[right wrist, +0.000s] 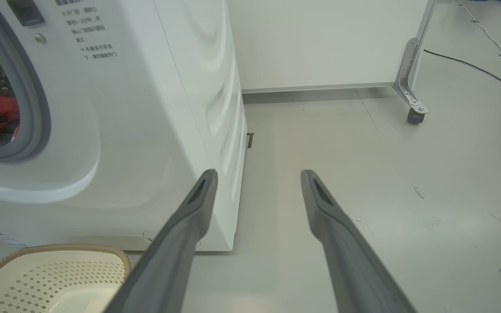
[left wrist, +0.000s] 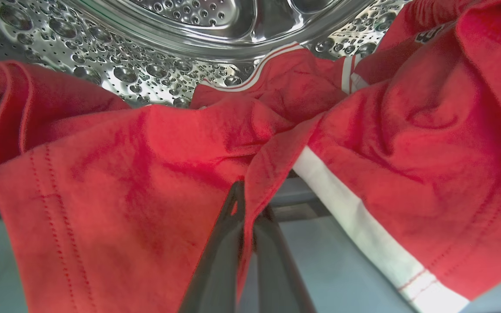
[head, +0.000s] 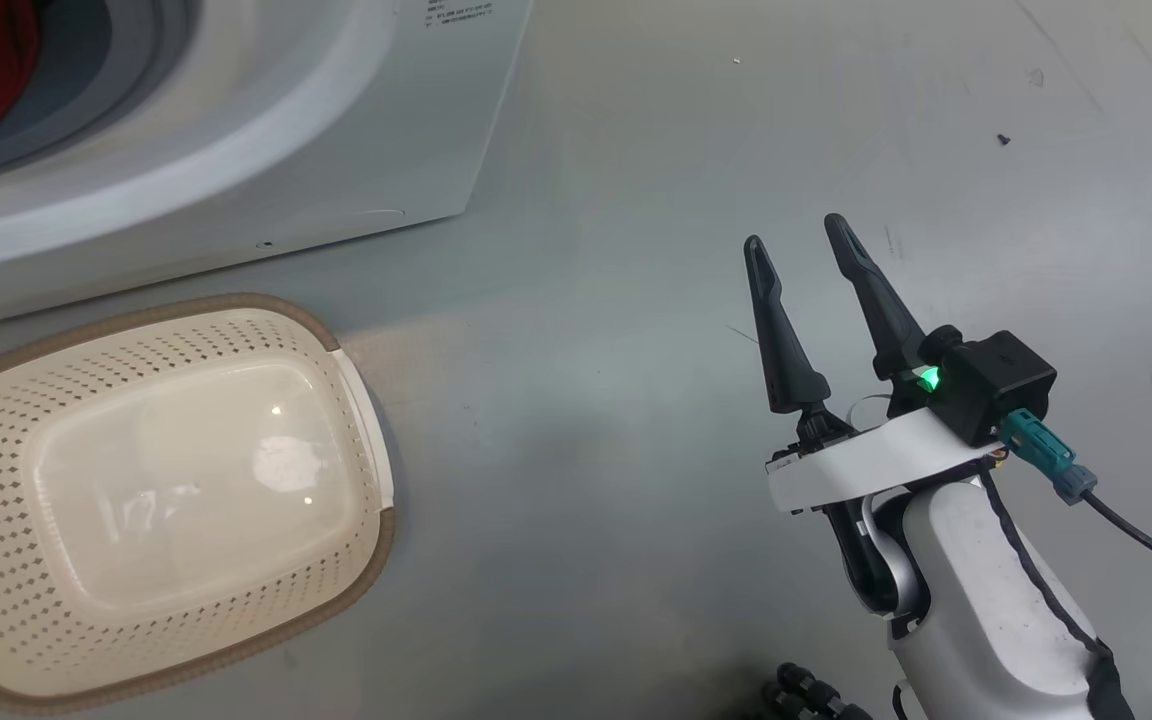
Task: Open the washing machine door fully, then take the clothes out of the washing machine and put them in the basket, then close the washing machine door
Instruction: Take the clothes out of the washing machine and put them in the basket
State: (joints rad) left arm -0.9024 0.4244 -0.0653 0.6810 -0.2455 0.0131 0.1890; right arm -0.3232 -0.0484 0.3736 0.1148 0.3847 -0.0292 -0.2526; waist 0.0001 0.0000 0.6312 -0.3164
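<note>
Left tool: closed tight on a red fold of clothes, bottom centre, at the drum mouth.
Basket: lower left, on floor beside the washer.
Right tool: lower right, spread wide, holding nothing.
Risk: losing the thin pinch on pull-out; snagging trailing cloth at the drum lip.

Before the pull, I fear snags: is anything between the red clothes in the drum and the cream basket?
Nothing visible. The left gripper is shut on the bright red, white-striped clothes at the steel drum's mouth; the empty cream perforated basket sits on the floor in front of the white washing machine. The open right gripper hangs aside.
</note>
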